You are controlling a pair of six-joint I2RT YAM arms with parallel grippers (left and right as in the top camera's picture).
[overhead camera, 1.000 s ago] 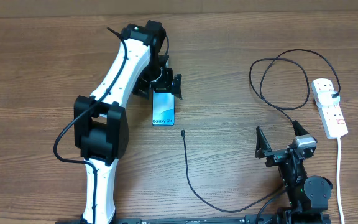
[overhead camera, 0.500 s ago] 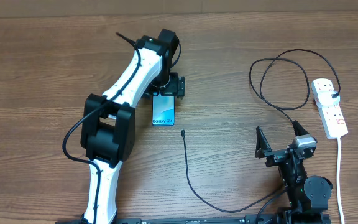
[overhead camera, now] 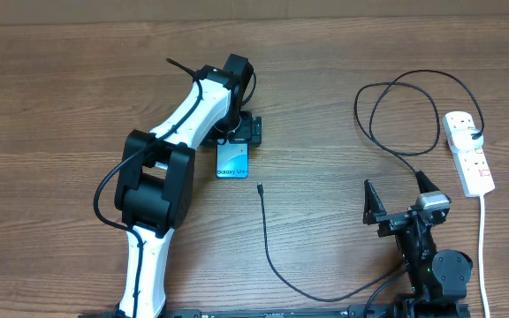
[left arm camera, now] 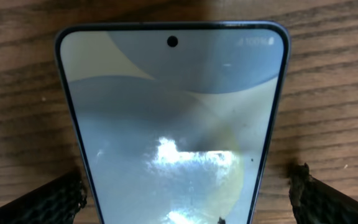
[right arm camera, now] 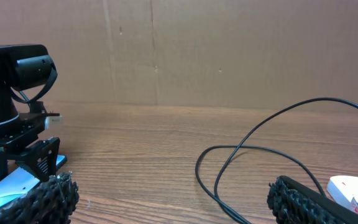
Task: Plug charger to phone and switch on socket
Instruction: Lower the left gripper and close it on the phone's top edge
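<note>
Slim black-edged rectangular smartphone (overhead camera: 232, 161) with a glossy blue-turquoise screen, flat and face up on the brown wood-grain table (overhead camera: 78, 79), small punch-hole lens at its top edge and a glare patch on the glass in the left wrist view. Straddled at its far end by the left gripper (overhead camera: 237, 134), spread wide and holding nothing: rough black textured pads (left arm camera: 48, 202) down at either long side of the handset, one just beside the edge, the other with bare wood between. Just below the handset's near end, apart from it, the small plug tip (overhead camera: 260, 187) of the long thin black charger cable (overhead camera: 268, 238), running down the table, curving right, then looping near the far right. At the right edge, the white oblong plastic power strip (overhead camera: 469, 155) with red switches, a white plug seated in it and a thick white cord trailing down. Between cable tip and strip, the right gripper (overhead camera: 394, 187), fully parted and empty, well apart from the handset. Plain brown cardboard wall (right arm camera: 229, 50) behind the table.
</note>
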